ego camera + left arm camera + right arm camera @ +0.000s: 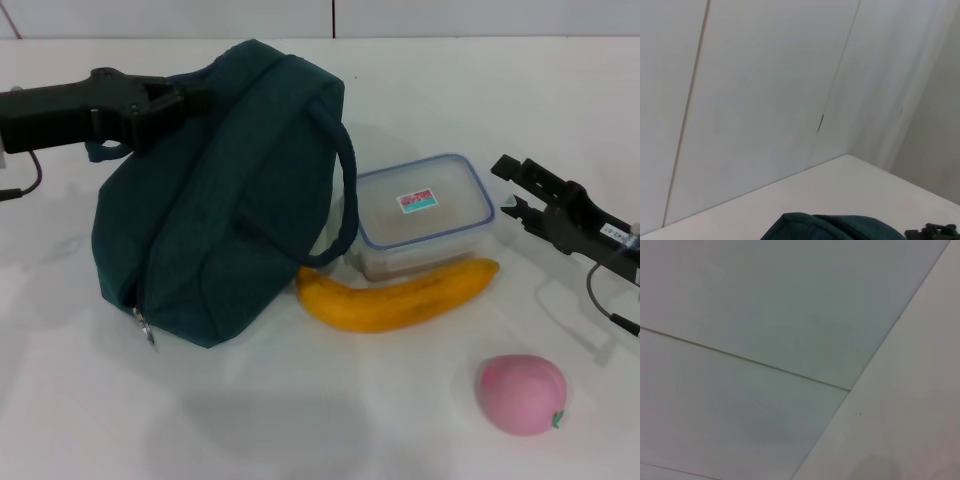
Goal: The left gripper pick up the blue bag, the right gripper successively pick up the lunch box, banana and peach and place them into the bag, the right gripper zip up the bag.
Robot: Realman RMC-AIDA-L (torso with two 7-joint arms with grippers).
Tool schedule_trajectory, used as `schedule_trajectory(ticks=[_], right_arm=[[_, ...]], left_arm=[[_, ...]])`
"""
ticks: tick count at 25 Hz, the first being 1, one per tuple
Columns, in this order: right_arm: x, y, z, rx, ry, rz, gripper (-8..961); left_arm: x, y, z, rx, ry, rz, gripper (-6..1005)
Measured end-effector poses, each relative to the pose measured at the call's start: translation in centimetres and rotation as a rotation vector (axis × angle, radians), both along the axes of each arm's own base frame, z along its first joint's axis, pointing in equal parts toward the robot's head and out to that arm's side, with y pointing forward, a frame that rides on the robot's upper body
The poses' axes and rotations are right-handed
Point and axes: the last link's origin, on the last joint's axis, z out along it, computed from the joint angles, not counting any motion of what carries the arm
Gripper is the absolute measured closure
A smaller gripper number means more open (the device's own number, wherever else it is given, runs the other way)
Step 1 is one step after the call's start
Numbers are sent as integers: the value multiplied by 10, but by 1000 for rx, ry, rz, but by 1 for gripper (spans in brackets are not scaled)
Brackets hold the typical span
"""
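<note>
Head view: the blue bag lies on its side on the white table, its zipper running down toward a metal pull near the table at the bag's lower left corner. The left gripper reaches in from the left at the bag's upper edge, its fingers pressed into the fabric there; the jaws are clamped on the bag. One rope handle curves down the bag's right side, ending just beside the banana. The banana lies in front of the lunch box, touching or nearly touching its near wall. The lunch box sits lid-on, sticker up, just right of the bag. The peach rests alone, well apart from the banana, toward the near right. The right gripper hovers right of the lunch box with its jaws parted and nothing between them.

Left wrist view: pale wall panels and the table's far edge show, with a strip of the blue bag at the frame's edge.

Right wrist view: only wall panels and bare table surface appear.
</note>
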Motion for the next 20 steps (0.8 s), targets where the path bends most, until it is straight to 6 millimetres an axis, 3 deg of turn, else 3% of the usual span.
schedule_trajectory(ticks=[20], right_arm=[[-28,27,-4,-51,0,44,146]], left_arm=[[0,1,2,22,21,-36,958]])
